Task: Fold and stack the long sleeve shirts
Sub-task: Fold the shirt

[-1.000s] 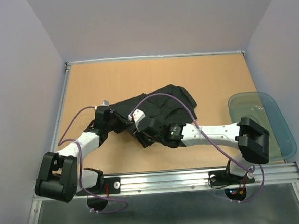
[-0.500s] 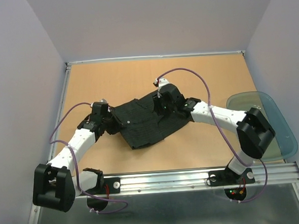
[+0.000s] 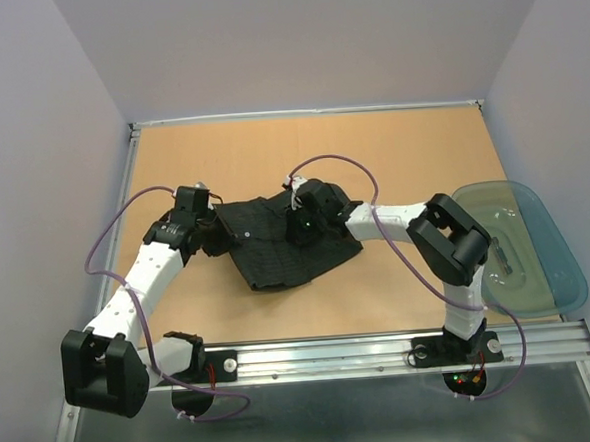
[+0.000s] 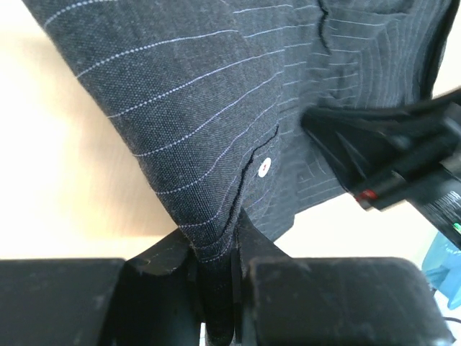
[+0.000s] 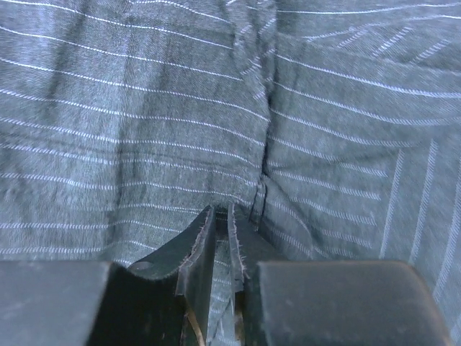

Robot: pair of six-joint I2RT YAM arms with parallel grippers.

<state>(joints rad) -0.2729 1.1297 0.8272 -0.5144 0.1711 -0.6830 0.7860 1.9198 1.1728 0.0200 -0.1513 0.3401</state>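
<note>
- Noting a translucent teal bin [image 3: 548, 228] at the right edge of the tan surface [image 3: 391, 145], partly overhanging it.
- Making out one small pale item inside the bin, too small to identify.
- Finding the black pinstriped shirt [image 3: 277, 254] spread fairly flat near the middle of the surface, between the two arms and well apart from the bin.
- Gripping the shirt's left edge with the left pincer [image 4: 216, 292], shut tight on a raised fold of cloth, just short of a white button [image 4: 263, 166].
- Pressing down on the middle of the shirt with the right pincer [image 5: 220, 241], drawn nearly closed on a thin ridge of cloth running up into the gap.
- Comparing with a second ago:
  - Gone from a bunched heap with a lobe thrown toward the far right to a flatter, roughly four-sided patch.
  - Swung the right arm [image 3: 447, 242] off its low reach along the near edge; elbow now raised beside the bin's left rim, uncovering more of the bin.
  - Moved the right pincer from the shirt's near left part, out to the far right half a second ago, then back to the centre.
  - Stretched the left arm [image 3: 138, 281] further out, without letting go of the left edge.
</note>
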